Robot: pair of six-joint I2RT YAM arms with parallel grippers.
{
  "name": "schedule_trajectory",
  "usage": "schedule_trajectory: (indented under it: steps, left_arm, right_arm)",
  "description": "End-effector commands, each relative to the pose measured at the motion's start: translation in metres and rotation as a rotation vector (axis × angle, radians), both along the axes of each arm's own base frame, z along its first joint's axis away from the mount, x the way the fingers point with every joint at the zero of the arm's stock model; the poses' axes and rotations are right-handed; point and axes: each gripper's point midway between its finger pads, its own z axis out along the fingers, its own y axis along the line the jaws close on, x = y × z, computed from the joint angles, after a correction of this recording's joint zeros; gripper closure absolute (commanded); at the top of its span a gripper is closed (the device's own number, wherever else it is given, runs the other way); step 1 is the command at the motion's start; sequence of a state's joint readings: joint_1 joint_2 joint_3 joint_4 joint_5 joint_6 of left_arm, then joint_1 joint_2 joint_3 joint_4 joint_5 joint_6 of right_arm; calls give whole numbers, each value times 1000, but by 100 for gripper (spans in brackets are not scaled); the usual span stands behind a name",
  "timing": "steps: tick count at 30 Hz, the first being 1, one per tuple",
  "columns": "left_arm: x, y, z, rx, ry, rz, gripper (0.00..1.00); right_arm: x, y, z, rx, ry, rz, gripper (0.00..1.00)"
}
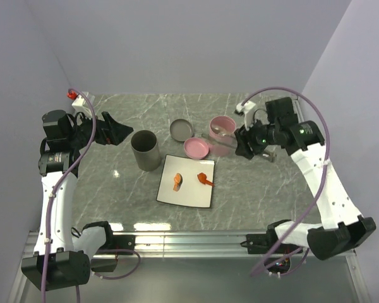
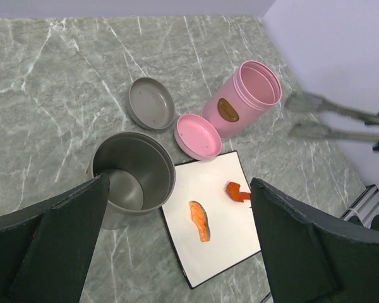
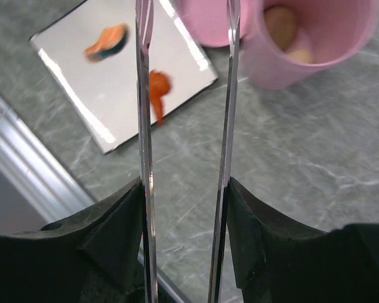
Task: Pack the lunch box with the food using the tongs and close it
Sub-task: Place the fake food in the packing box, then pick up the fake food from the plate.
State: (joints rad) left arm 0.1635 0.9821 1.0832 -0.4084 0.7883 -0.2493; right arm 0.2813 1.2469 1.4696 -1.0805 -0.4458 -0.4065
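From above, a salmon slice (image 1: pixel 177 182) and an orange-red piece (image 1: pixel 204 179) are lying apart on the white plate (image 1: pixel 186 196), near the pink container (image 1: pixel 221 146) and a pink lid (image 1: pixel 197 148).

In the left wrist view, the left jaws are standing wide apart above the grey canister (image 2: pixel 132 173), while the tongs (image 2: pixel 309 101) are hovering right of the pink container.

In the right wrist view, the right jaws are clamping the tongs' two arms, and two tan balls (image 3: pixel 281 25) are sitting inside the pink container.
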Motion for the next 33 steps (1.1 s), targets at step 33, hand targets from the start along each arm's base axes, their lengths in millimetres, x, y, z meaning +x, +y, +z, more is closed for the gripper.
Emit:
schedule_trajectory:
  steps: [33]
  left_arm:
    - [1, 1, 8, -4, -43, -5, 0]
  right_arm:
    - [-60, 32, -140, -171, 234, 60, 40]
